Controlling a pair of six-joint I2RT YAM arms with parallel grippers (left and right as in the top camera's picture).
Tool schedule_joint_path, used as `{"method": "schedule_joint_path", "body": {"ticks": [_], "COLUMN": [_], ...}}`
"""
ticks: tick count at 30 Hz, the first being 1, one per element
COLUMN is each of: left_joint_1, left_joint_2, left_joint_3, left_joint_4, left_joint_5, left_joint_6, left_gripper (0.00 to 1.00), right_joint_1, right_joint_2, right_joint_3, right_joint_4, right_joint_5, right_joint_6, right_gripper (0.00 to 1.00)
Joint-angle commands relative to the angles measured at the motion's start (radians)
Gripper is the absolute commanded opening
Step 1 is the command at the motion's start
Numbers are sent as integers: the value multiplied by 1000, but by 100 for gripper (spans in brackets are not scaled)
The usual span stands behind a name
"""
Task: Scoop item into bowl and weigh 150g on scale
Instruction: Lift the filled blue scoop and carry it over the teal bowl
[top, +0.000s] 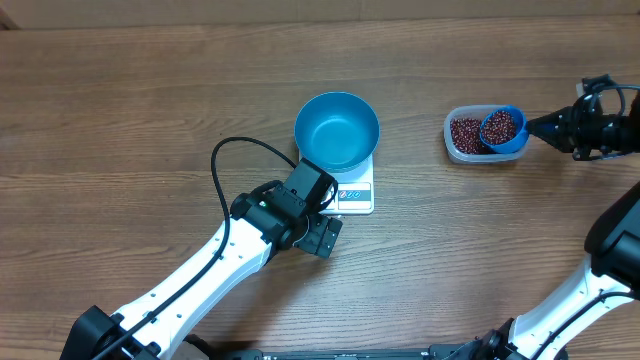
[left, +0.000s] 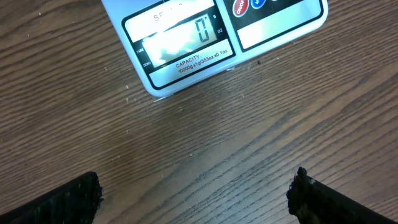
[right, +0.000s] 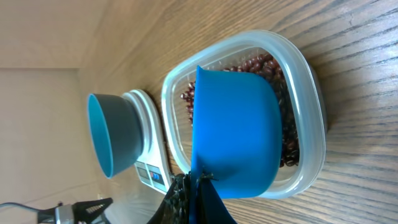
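The blue bowl (top: 337, 130) stands empty on the white scale (top: 356, 195), whose display (left: 180, 38) reads zero. Dark red-brown beans (top: 464, 132) lie in a clear tub (top: 452, 143) to the right. My right gripper (top: 535, 127) is shut on the handle of a small blue scoop (top: 503, 128), which sits over the tub filled with beans. In the right wrist view the scoop (right: 233, 130) covers much of the beans (right: 290, 140), and the gripper (right: 198, 186) pinches its handle. My left gripper (top: 325, 212) is open at the scale's front edge, its fingers (left: 68, 199) wide apart over bare wood.
A black cable (top: 225, 160) loops from the left arm over the table beside the scale. The bowl (right: 115, 134) and scale (right: 149, 158) show behind the tub (right: 311, 124) in the right wrist view.
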Motion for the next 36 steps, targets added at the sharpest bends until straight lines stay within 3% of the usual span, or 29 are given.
{"method": "schedule_joint_path", "body": {"ticks": [1, 19, 36], "left_joint_1": [-1, -1, -1], "left_joint_2": [2, 2, 2], "left_joint_3": [-1, -1, -1], "left_joint_4": [4, 4, 4], "left_joint_5": [-5, -5, -5], "left_joint_6": [12, 12, 12], "left_gripper": [100, 100, 99], "right_joint_1": [-16, 42, 476], "right_joint_2": [3, 2, 2], "right_joint_3": [10, 299, 331], "right_joint_4": [-1, -224, -151], "right_joint_5": [-95, -123, -199], "right_joint_6": [-23, -24, -23], "right_gripper": [4, 4, 3]}}
